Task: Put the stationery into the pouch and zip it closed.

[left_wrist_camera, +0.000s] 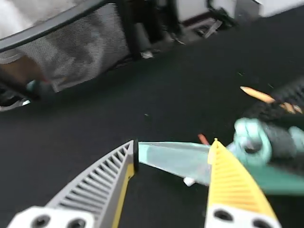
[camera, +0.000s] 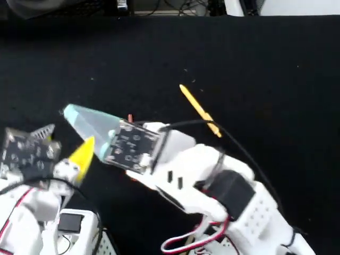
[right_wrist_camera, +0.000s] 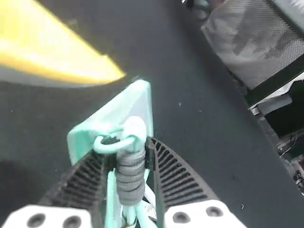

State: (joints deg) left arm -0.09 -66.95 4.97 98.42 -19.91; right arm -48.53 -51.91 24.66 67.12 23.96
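A mint-green pouch (camera: 87, 121) lies on the black table, left of centre. My right gripper (right_wrist_camera: 127, 148) is shut on the grey-wrapped zipper pull (right_wrist_camera: 130, 164) at the pouch's (right_wrist_camera: 128, 107) end. My left gripper (left_wrist_camera: 174, 142) is open, its grey finger (left_wrist_camera: 107, 178) and yellow finger (left_wrist_camera: 228, 183) straddling the pouch's (left_wrist_camera: 173, 160) tapered far end. In the high view the left gripper (camera: 71, 133) sits at the pouch's left tip. A yellow pencil (camera: 200, 110) lies loose on the table to the right, apart from both grippers. A small red item (camera: 130, 118) shows just behind the pouch.
The right arm (camera: 212, 180) crosses the table's lower middle, with its black cable (camera: 239, 149) arching over the pencil's near end. A mesh chair (left_wrist_camera: 80, 42) and cables stand beyond the table's far edge. Black cloth stretches open across the far half.
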